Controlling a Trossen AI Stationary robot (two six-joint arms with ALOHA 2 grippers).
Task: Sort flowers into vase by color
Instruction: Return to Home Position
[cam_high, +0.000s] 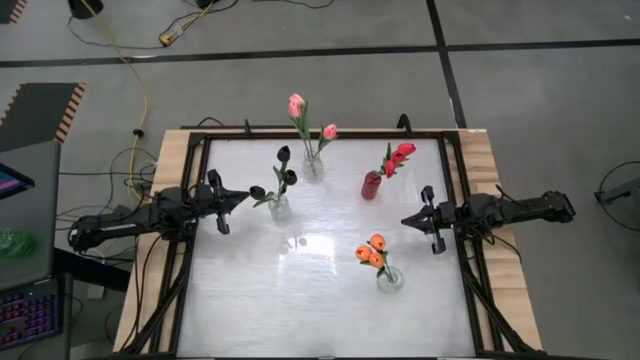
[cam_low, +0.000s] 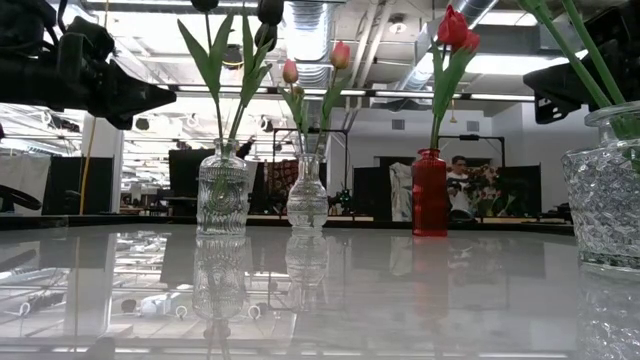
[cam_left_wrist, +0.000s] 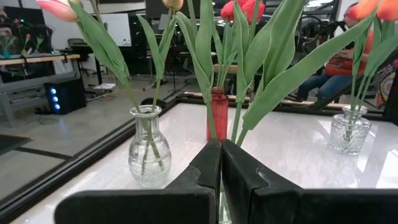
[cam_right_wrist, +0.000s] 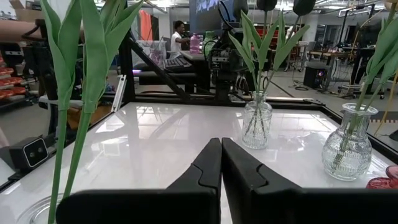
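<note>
- Every tulip I can see stands in a vase on the table (cam_high: 330, 305), and none lies loose. The pink tulips (cam_high: 297, 104), black tulips (cam_high: 284, 154) and orange tulips (cam_high: 372, 253) are in clear vases (cam_high: 389, 279). The red tulips (cam_high: 402, 152) are in the red vase (cam_high: 371, 185).
- The left gripper (cam_high: 242, 197) hangs just beside the black tulips, fingers pressed together on nothing.
- The right gripper (cam_high: 405, 219) sits near the red vase and the orange tulips, touching neither. It is likewise closed tight and empty.
- These flowers look light, with thin, bendy stems and soft leaves. I'd pinch the bare stem under the leaves, never the head.
- The glass looks slick and tippy, so a snagged leaf might drag a vase over.
- I can read no brand, label or writing anywhere.
</note>
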